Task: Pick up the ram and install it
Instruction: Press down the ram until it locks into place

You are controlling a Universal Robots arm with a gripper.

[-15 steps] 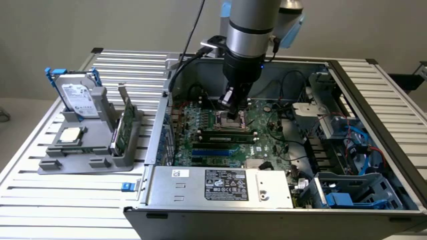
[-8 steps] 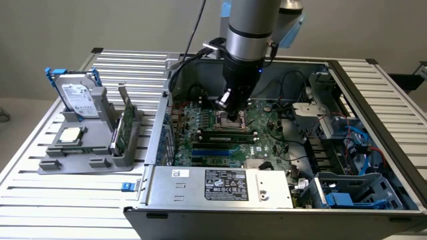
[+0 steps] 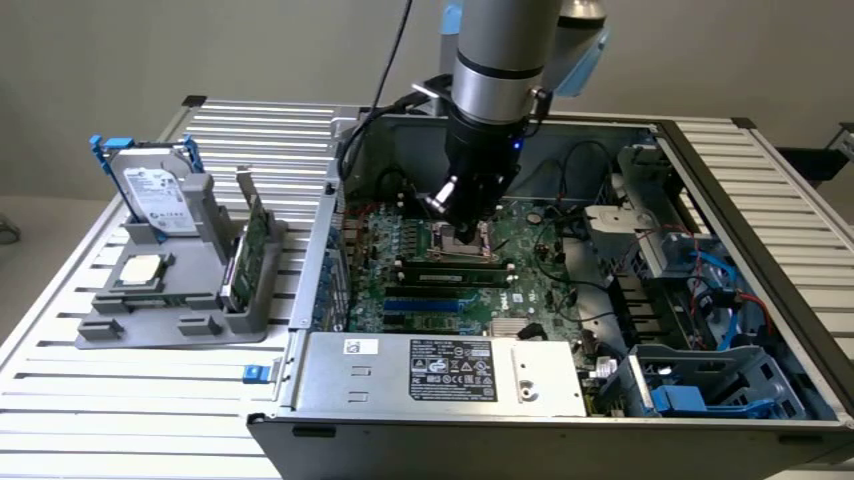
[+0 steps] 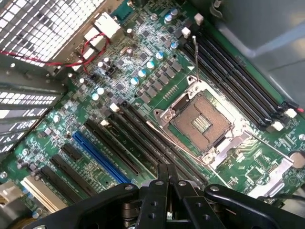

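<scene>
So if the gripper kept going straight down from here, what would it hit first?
Most likely the long dark memory slots beside the open CPU socket. The gripper points down at the motherboard there, though its height above them is unclear.

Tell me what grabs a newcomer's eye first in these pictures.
The silver robot arm plunging into the open computer case dominates, its pincer low over the green motherboard. In the wrist view, the open CPU socket stands out with black memory slots on either side, beside a bright blue expansion slot. Outside the case, on the exterior view's left, a grey stand holds a hard drive with blue rails.
</scene>
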